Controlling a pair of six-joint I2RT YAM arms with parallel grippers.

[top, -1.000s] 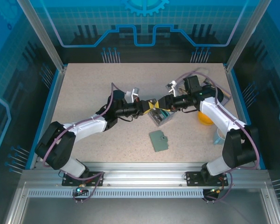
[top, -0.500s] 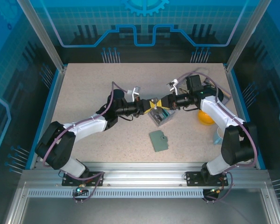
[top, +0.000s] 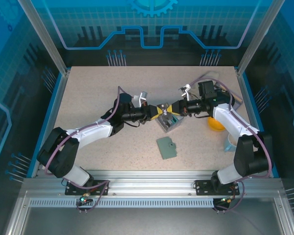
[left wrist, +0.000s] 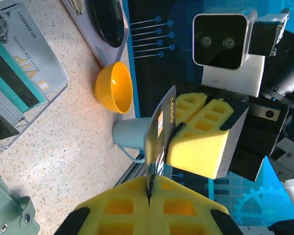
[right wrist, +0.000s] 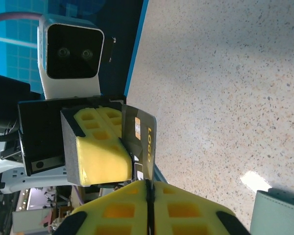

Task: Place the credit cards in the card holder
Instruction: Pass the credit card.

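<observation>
**Evidently a handover: one card pinched at both long edges**

Both arms met above the middle of the desk [top: 88, 88], and a single dark credit card [left wrist: 161, 125] with a gold chip and the word LOGO hung between them, clear of the surface. The left jaws were fully closed on one long edge of it; in the left wrist view the card's edge ran straight into the seam between the yellow pads [left wrist: 117, 210]. The right jaws were closed on the opposite edge, and the right wrist view showed the same thin seam with the card disappearing into it. So each arm had a grip, and neither had let go.

The card's short axis ran from one set of jaws to the other, roughly left to right across the desk, with the card held roughly flat rather than standing on edge.

The card holder [top: 166, 147] lay flat on the desk, apart from the card and closer to the arm bases, almost directly nearward of the point where the jaws met. It sat a little to the right of centre, so the right arm [top: 231, 122] looked slightly better placed to reach it. It appeared folded shut, with a snap tab showing, though I could not be sure.

More credit cards [left wrist: 12, 81] stood in a clear box [top: 169, 124] just below the meeting point. A yellow bowl [top: 214, 125] and a pale blue cup [top: 230, 142] sat off to the right.
</observation>
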